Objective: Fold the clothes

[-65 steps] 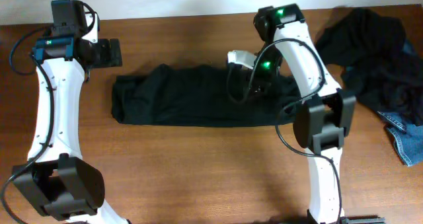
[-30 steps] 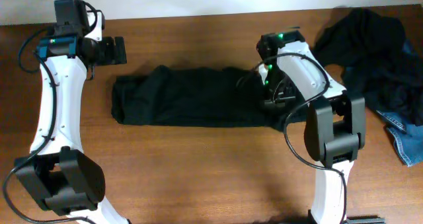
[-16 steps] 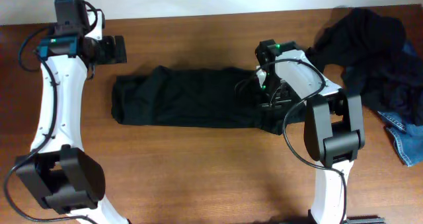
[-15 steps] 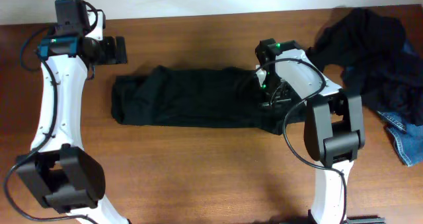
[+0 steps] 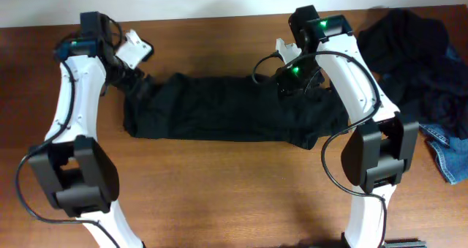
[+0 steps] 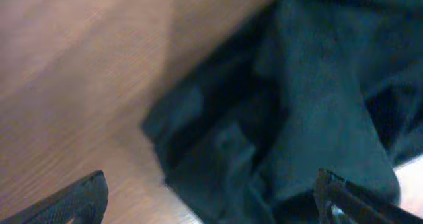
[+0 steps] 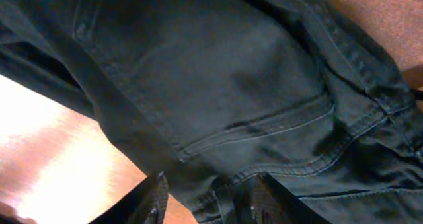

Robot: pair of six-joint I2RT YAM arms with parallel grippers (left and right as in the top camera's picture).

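A: Where was the black garment, and which step was in hand?

B: It lay stretched lengthwise across the middle of the table, already folded in half into a narrow strip. I judged this to be set-up for the next fold, with each arm at one end.

A: Pincers?

B: The left gripper was spread wide over the garment's left end, with nothing between the fingers. The right gripper was partly apart above the pocket and waistband end. A ridge of cloth sat in the gap, apparently not pinched.

A: What did the next move call for?

B: Probably a pinch on the end hems with both grippers, then carrying one end over the other. The cloth was limp and wrinkled, so a shallow bite could slip.

A: Edges and room?

B: There was bare wood in front of the garment. The back edge of the table was near the left gripper. A heap of dark clothes lay close beside the right gripper, so there was little room on that side.
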